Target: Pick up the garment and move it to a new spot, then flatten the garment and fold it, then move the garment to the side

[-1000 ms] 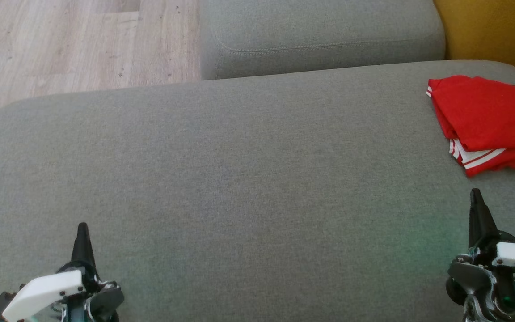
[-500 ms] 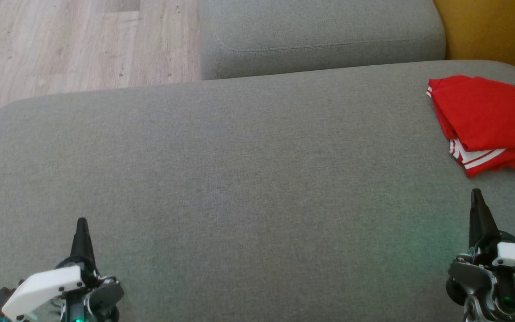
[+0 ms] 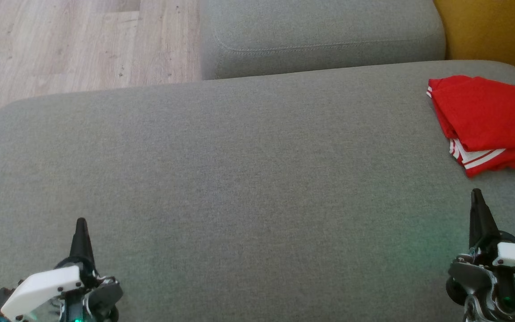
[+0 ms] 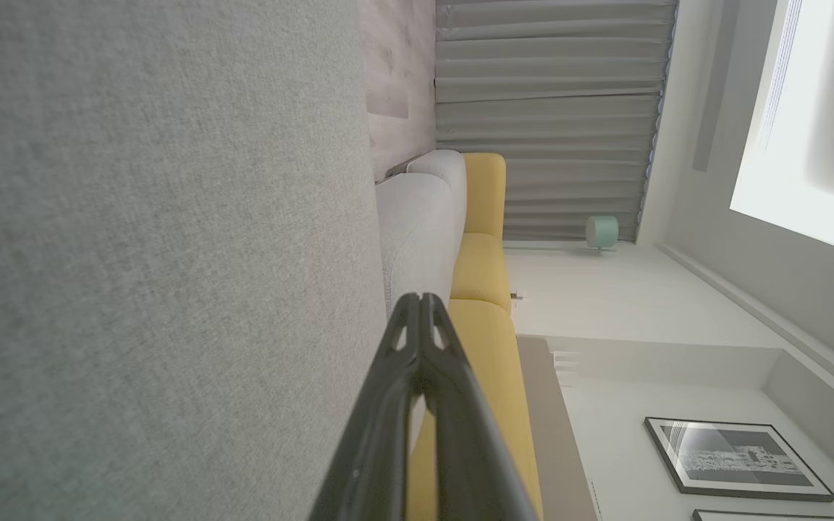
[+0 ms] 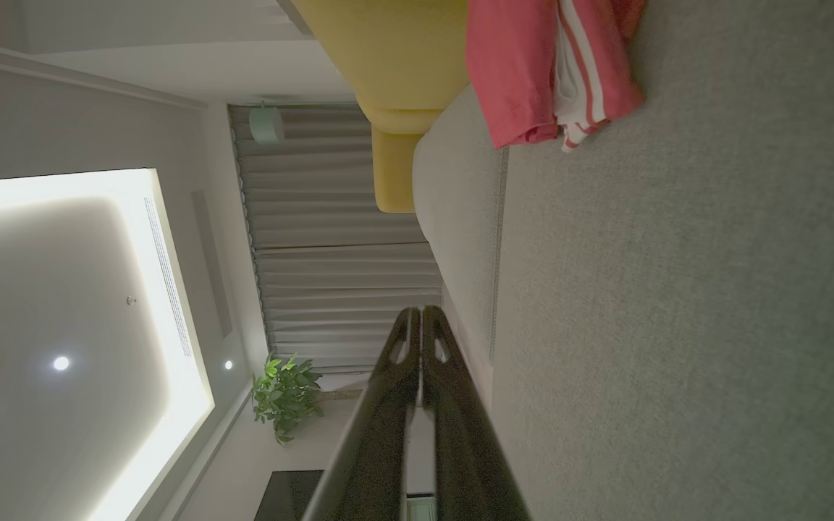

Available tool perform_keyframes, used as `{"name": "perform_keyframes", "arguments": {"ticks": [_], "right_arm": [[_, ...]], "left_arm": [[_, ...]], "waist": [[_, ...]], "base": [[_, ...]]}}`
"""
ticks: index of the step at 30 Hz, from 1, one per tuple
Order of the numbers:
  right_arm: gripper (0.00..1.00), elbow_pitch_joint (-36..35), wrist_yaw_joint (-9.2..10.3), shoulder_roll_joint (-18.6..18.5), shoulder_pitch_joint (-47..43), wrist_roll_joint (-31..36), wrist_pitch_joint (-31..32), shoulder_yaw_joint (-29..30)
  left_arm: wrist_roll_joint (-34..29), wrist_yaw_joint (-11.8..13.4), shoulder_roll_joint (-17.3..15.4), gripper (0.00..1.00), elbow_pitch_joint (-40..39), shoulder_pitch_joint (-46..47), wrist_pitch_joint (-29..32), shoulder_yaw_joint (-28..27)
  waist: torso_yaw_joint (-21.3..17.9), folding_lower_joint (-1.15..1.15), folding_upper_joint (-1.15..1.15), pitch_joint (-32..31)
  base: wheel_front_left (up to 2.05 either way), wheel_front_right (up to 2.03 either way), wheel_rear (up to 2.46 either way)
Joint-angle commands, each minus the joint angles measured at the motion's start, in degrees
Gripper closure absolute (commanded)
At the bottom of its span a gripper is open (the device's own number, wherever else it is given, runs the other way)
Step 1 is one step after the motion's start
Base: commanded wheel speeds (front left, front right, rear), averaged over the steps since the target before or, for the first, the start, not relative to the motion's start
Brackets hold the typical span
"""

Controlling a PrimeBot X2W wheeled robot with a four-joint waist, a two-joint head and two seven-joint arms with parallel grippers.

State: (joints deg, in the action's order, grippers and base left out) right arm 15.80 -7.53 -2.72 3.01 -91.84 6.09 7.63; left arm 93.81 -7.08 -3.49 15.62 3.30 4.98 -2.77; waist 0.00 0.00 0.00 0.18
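We see a grey woven sofa cushion point(image 3: 257, 179), round-cornered, with pale plank floor point(image 3: 61, 44) at upper left. The folded red garment point(image 3: 485, 120), white-striped, lies on it at upper right; left claw point(image 3: 81, 222) and right claw point(image 3: 476, 192) are closed tight, empty.

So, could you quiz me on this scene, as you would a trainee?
1. True or false: the red jersey lies at the right of the grey sofa seat.
2. The left pincer and right pincer are: A open, B shut and empty, C gripping cloth?
3. Which pincer is nearer the jersey?
Key: 1 true; 2 B; 3 the right one.
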Motion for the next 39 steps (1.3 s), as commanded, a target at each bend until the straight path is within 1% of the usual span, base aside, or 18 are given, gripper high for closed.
{"name": "perform_keyframes", "arguments": {"ticks": [1,39], "right_arm": [[1.0,-1.8,0.04,-0.2,3.2,-0.4,0.3,-1.2],[1.0,-1.8,0.04,-0.2,3.2,-0.3,0.4,-1.1]], "left_arm": [[-0.4,-0.4,-0.5,1.0,-1.6,2.8,0.3,-2.2],[-0.9,-0.4,-0.1,1.0,-1.6,2.8,0.8,-2.8]], "waist": [[0.0,0.0,0.0,0.0],[0.0,0.0,0.0,0.0]], "base": [[0.0,0.0,0.0],[0.0,0.0,0.0]]}}
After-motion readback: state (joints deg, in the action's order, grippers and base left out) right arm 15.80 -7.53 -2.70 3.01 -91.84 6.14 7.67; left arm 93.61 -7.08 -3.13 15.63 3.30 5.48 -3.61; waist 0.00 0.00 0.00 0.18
